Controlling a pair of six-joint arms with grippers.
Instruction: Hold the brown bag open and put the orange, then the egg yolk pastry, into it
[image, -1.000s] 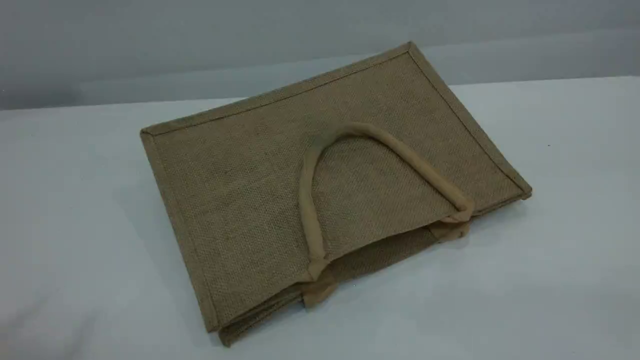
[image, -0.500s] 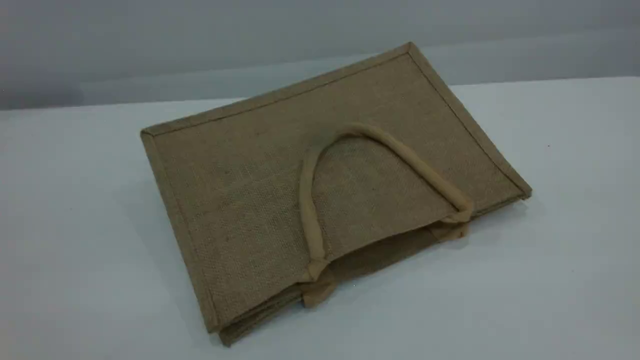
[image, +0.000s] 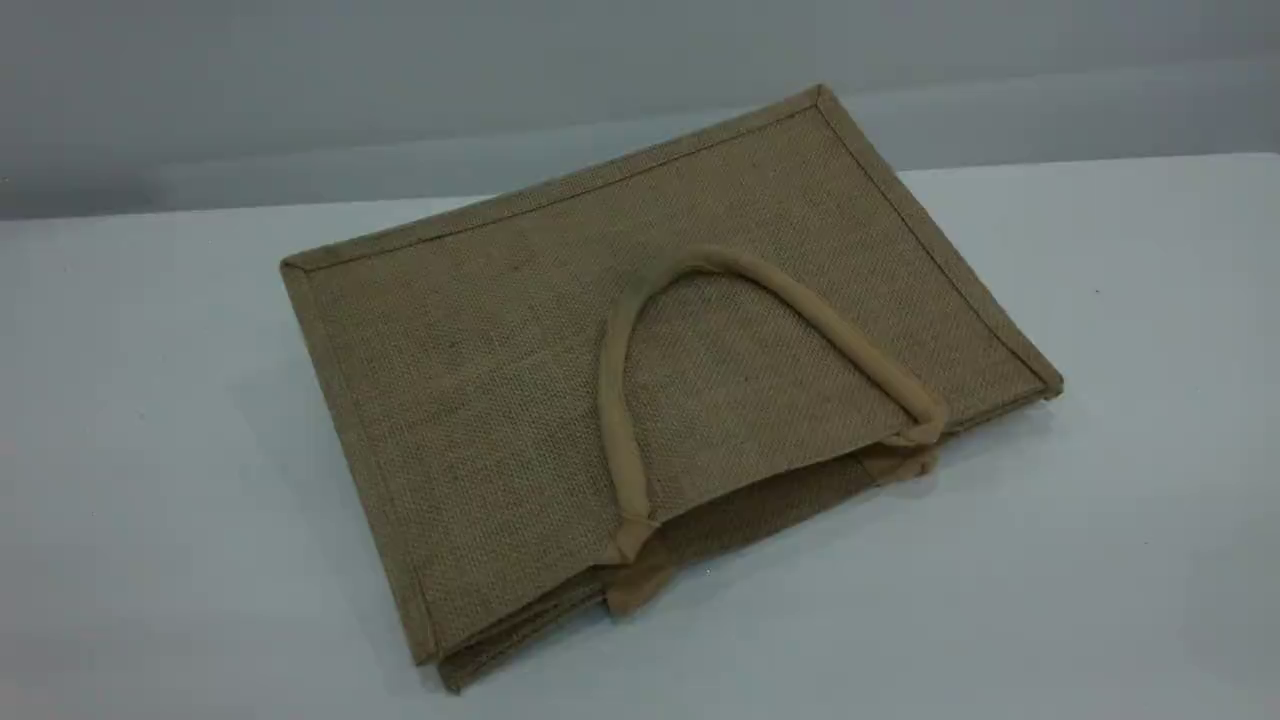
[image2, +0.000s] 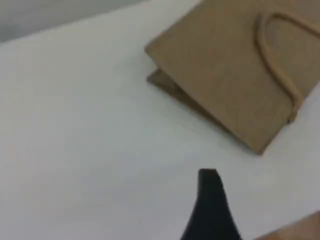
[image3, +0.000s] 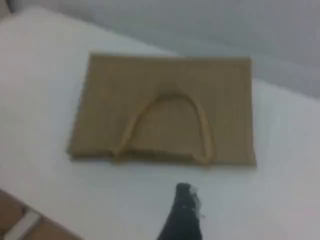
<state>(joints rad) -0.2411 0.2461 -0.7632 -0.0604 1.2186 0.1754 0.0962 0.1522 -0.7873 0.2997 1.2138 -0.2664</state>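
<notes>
We find the brown bag (image: 560, 400) lying flat on the white table (image: 150, 480), its mouth toward the near edge and only slightly parted. One beige loop handle (image: 770, 290) lies folded back over the upper panel. We see neither the orange nor the egg yolk pastry in any view. The left gripper (image2: 210, 200) hangs above bare tabletop, well apart from the bag's corner. The right gripper (image3: 182, 210) hangs before the mouth. Both are closed and grasp nothing.
</notes>
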